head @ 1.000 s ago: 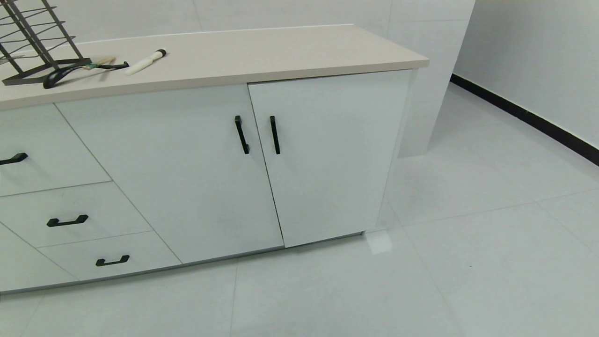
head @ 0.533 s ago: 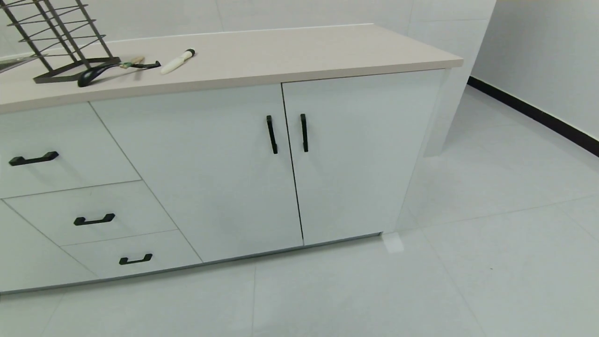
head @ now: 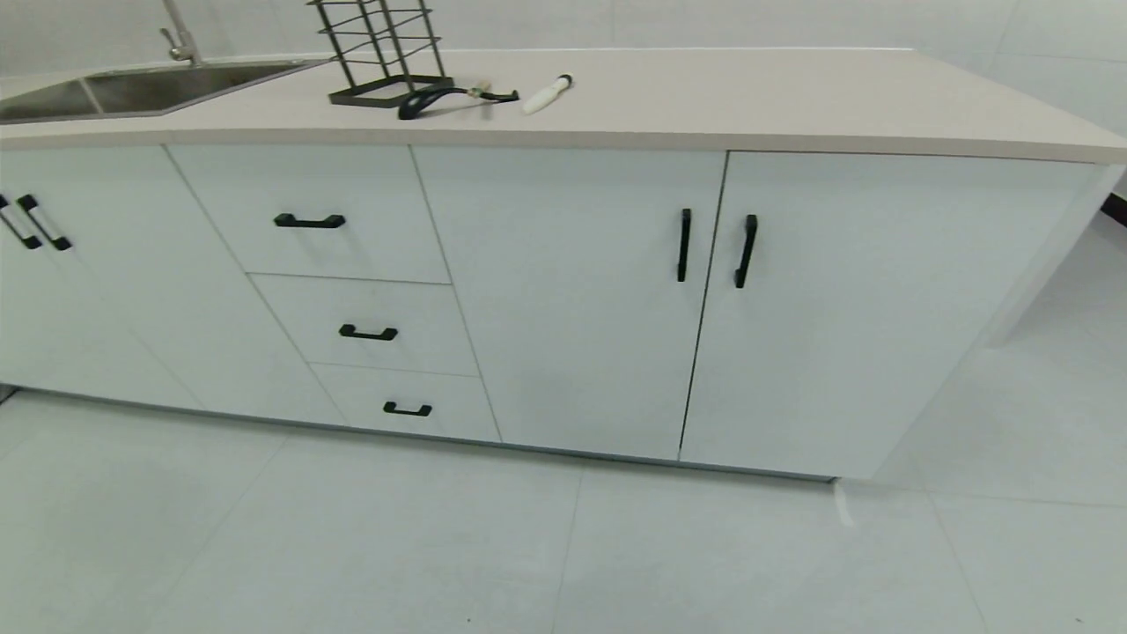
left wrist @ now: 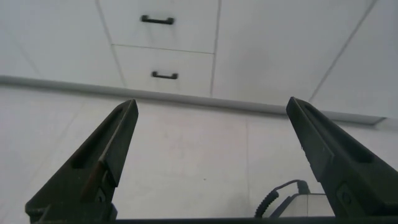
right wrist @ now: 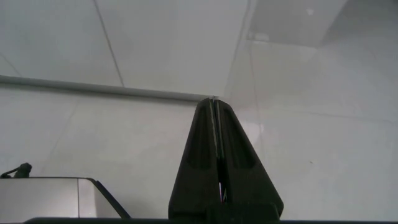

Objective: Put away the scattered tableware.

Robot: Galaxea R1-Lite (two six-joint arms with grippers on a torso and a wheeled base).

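Holding left gripper [left wrist: 211, 106] spread wide, right gripper [right wrist: 214, 102] pinched closed, empty, over floor [left wrist: 186, 155]. Seeing white-handled utensil [head: 547, 93] lying diagonally on countertop [head: 748, 97], black tip pointing away from wire rack [head: 379, 92].

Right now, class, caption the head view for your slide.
Scattered utensils beside a wire rack on a counter above closed cabinets.

Head cam: high and set well back, facing forward and down at the cabinet [head: 572, 291]. The counter [head: 792, 97] runs across the upper frame; the floor [head: 440, 546] fills the lower third.

Left wrist cam: low, looks out between the spread fingers of the left tool [left wrist: 211, 106], over the floor to the drawers [left wrist: 165, 62].

Right wrist cam: low, close behind the right tool [right wrist: 214, 106], its fingers pressed together, facing the foot of the cabinet.

Shared by all three: the floor and the cabinet's lower edge.
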